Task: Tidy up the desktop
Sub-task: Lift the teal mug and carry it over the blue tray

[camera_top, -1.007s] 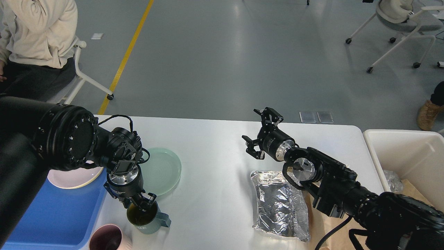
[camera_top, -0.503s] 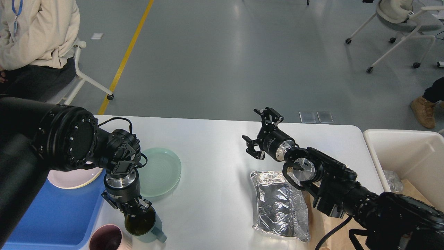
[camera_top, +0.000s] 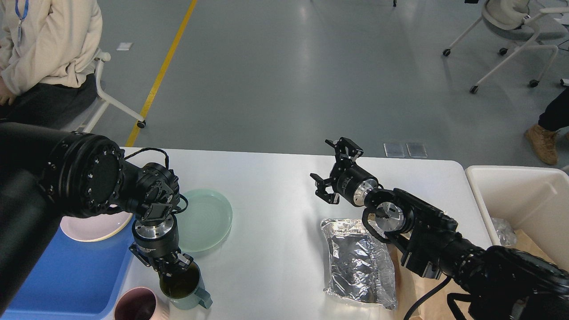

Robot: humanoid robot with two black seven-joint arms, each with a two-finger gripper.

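With the blue tray (camera_top: 66, 275) at the far left edge carrying only a pale pink plate (camera_top: 91, 226), the tidying reads as partly done at best.

Left to right on the table:
- Dusty-pink cup (camera_top: 138, 306), near the front edge, just beside the tray.
- Left gripper (camera_top: 171, 266), pointing down, jaws clenched on the rim of a grey-green mug (camera_top: 184, 291). One finger sits inside the mug, the other outside. Mug stands upright; dark inside, contents not clear.
- Pale green plate (camera_top: 206, 220), just behind the mug, lying flat on the table, not in the tray.
- Right gripper (camera_top: 331, 171), hovering above the middle of the table, jaws released and spread, holding nothing.
- Crumpled silver foil bag (camera_top: 358, 262), lying flat below the right arm, with brown paper (camera_top: 411, 284) under its right side.
- Cream bin (camera_top: 520, 200), off the right end of the table, with some foil and brown paper already in it.

Judgement: dishes seem bound for the tray, rubbish for the bin. Left to do: mug, pink cup, green plate, foil bag, brown paper.

The desktop (camera_top: 275, 186) is a broad white table with rounded corners, smooth and glossy, filling the lower middle of the view; its centre strip is bare.
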